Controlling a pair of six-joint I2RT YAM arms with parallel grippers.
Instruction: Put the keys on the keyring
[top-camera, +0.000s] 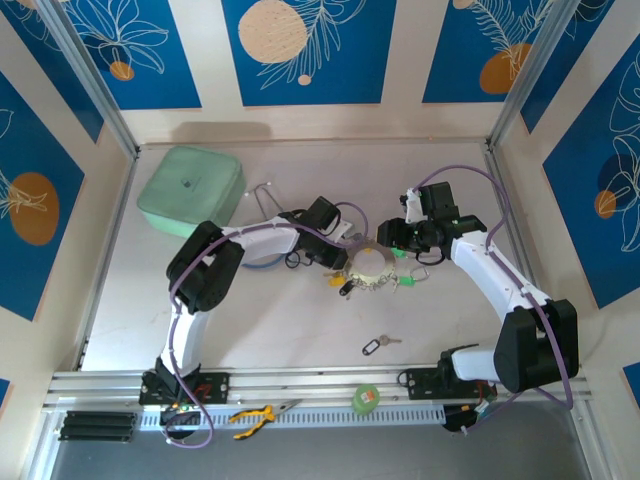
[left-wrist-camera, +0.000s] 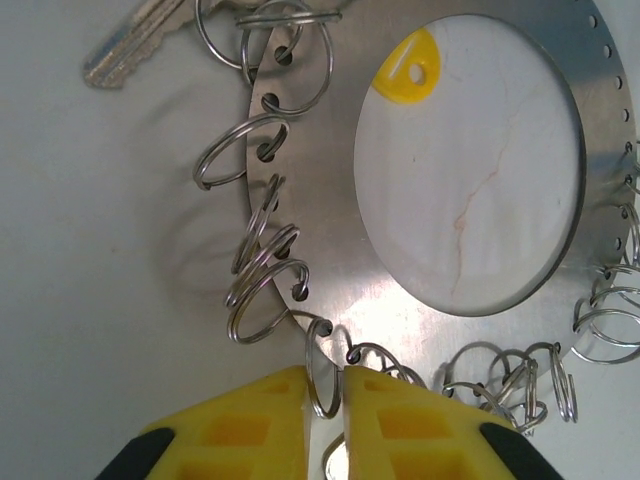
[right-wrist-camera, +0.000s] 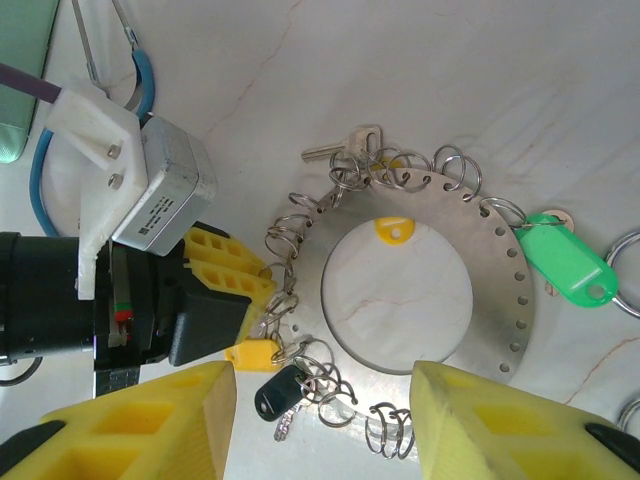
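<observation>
The keyring (right-wrist-camera: 497, 312) is a flat silver ring with holes round its rim, lying flat on the table (top-camera: 368, 262). Small split rings, a silver key (right-wrist-camera: 345, 146) and green (right-wrist-camera: 566, 262), yellow (right-wrist-camera: 250, 355) and black (right-wrist-camera: 279, 392) tags hang from it. My left gripper (left-wrist-camera: 325, 392) is at the ring's left edge (top-camera: 347, 262), its yellow fingers (left-wrist-camera: 245, 425) shut on one small split ring (left-wrist-camera: 322, 370). My right gripper (right-wrist-camera: 325, 425) hovers open above the ring's far edge, nothing between its fingers (right-wrist-camera: 150, 425). A loose key with a black tag (top-camera: 377, 345) lies nearer the front.
A mint-green box (top-camera: 192, 190) stands at the back left. A blue stethoscope (top-camera: 262, 262) lies under the left arm. Yellow-handled pliers (top-camera: 255, 414) and a green tape roll (top-camera: 366, 398) rest on the front rail. Walls close in left, right and back.
</observation>
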